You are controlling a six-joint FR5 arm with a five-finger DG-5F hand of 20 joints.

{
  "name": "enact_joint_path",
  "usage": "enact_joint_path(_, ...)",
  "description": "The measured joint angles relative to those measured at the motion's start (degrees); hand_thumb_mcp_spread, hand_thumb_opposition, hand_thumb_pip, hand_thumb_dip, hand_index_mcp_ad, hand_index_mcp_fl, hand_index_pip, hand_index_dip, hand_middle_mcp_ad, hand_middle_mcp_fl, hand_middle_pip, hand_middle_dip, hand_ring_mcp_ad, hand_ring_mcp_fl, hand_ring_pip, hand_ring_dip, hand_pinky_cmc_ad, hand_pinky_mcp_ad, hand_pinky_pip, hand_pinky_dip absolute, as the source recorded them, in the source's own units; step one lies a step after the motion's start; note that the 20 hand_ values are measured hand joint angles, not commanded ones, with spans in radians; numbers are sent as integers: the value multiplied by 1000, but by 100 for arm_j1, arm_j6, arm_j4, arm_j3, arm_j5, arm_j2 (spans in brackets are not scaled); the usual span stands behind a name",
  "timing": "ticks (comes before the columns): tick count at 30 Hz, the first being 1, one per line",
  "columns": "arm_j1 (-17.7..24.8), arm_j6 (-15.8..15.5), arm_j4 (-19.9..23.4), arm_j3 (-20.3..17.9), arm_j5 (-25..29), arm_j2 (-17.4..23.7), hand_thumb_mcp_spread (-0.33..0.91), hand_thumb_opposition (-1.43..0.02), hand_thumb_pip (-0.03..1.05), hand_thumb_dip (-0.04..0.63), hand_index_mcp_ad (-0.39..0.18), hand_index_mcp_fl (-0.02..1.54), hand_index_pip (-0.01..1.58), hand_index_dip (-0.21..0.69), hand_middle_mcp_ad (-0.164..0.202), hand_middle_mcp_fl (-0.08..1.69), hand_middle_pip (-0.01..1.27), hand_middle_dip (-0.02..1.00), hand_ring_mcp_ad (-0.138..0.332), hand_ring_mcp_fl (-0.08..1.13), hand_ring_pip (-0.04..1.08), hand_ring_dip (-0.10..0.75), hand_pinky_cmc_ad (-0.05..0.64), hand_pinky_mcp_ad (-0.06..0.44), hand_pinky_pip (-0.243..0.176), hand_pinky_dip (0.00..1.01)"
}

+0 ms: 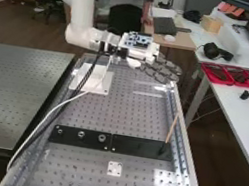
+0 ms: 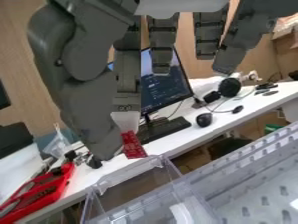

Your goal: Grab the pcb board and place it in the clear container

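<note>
Wrist view, hand (image 1: pixel 160 70) pinching red pcb board (image 2: pixel 133 145), clear container (image 2: pixel 133 170), white table (image 2: pixel 256 103) behind

One red board (image 2: pixel 132 145), one clear container (image 2: pixel 136 172) and one monitor (image 2: pixel 159 82) in the wrist view. In the high view: two black plates (image 1: pixel 129 145) around six o'clock, three round knobs (image 1: pixel 81 134) on the seven-o'clock plate, one stick (image 1: pixel 171 130) at four, two red trays (image 1: pixel 217 81) at two.

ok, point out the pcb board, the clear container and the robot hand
PCB board (image 2: pixel 133 146): wrist view, on its red face.
Clear container (image 2: pixel 130 172): wrist view, on its rim.
Robot hand (image 1: pixel 160 69): high view, on its dark grey fingers.
</note>
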Motion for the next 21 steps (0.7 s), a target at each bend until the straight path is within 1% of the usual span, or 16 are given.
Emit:
enact_joint_path(2,4,69,-21,-7,-15,-22,506,-944,590,244,-51,517,1550,126,66,103,145,110,246,0,86,14,314,197,-93,469)
enact_joint_path(9,33,298,-80,-10,-50,-95,510,-951,590,244,-51,518,1550,126,65,101,145,110,246,2,86,14,314,197,-93,468)
enact_joint_path(17,92,278,-33,35,107,-173,510,-951,590,244,-51,517,1550,126,65,101,145,110,246,0,86,14,314,197,-93,469)
enact_joint_path(21,151,195,-31,83,241,-196,506,-953,590,244,-51,517,1550,126,65,101,145,110,246,0,86,14,314,197,-93,469)
